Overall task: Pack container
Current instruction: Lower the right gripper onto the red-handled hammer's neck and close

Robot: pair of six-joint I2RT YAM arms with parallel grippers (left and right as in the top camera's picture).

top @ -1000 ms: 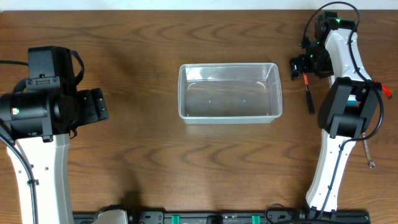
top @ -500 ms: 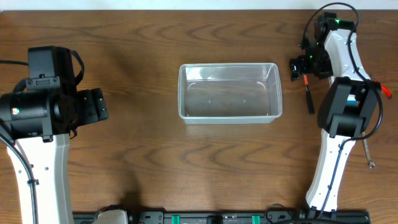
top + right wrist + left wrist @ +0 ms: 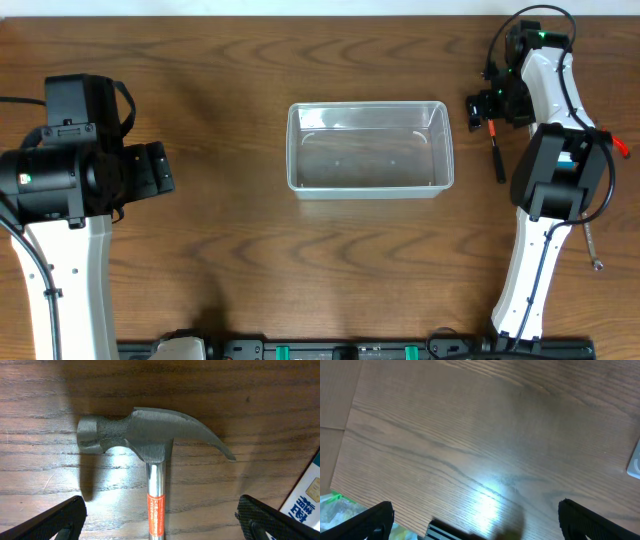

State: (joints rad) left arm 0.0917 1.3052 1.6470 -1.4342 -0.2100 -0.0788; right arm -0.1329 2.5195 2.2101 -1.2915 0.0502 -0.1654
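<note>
With right end effector (image 3: 164, 522) fully open and empty above hammer (image 3: 150, 435), lower straight, straddle chrome shaft just below head, close firmly, then carry left to empty container (image 3: 368, 105) at bench (image 3: 250, 260) centre.

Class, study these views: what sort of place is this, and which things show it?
Probably a robotics lab bench: a left arm and right arm stand at a wooden table, with an empty clear container and a claw hammer laid out on it.
</note>
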